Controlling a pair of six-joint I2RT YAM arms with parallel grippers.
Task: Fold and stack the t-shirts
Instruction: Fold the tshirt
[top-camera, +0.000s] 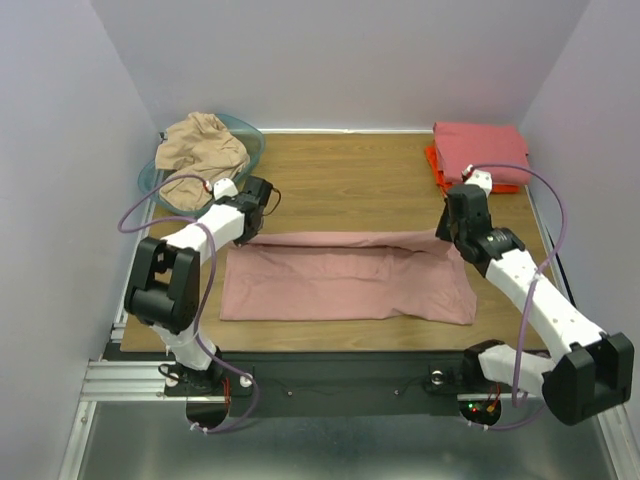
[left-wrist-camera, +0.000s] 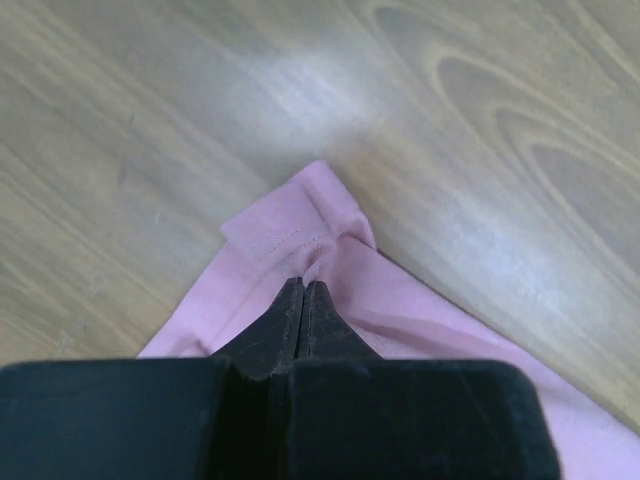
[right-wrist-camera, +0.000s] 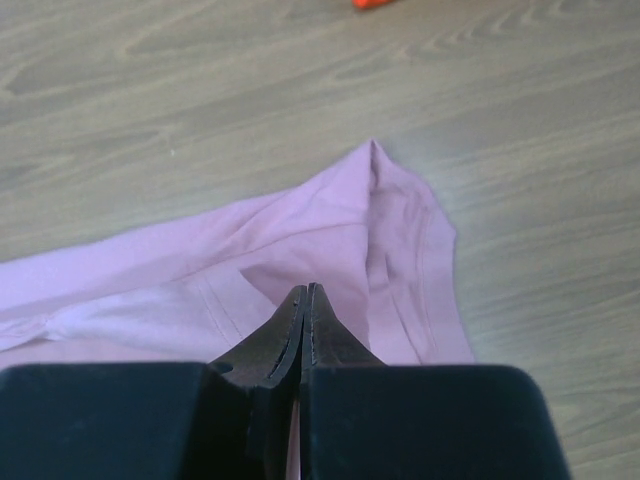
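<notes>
**Pink Shirt Pinched at Two Corners**

Saw a soft dusty pink cotton t-shirt (top-camera: 345, 285) spread long and flat in the middle of the brown wood table (top-camera: 350, 170). Found the left gripper (top-camera: 262, 228) down at the far left corner of that shirt, and the right gripper (top-camera: 447, 238) raised above the table at the far right corner. Noticed the far edge of the cloth pulled a bit straight between the two.

Looked close through the left wrist camera. Saw two black fingers (left-wrist-camera: 290, 320) pressed tight together, no gap at all, with a little fold of pink cloth pinched at the tips. Saw the same on the right side: black fingers (right-wrist-camera: 290, 335) squeezed closed on the pink cloth, with the corner poking up just past them.

Spotted a see-through teal plastic basket (top-camera: 252, 140) at the far left corner of the table. Found one crumpled tan-beige t-shirt (top-camera: 200, 145) heaped inside, puffed up over the rim.

Spotted a neat pile at the far right corner, well apart from the basket: a folded coral pink t-shirt (top-camera: 480, 150) on top of a bright orange t-shirt (top-camera: 436, 168), with only the orange edges peeking out.
</notes>
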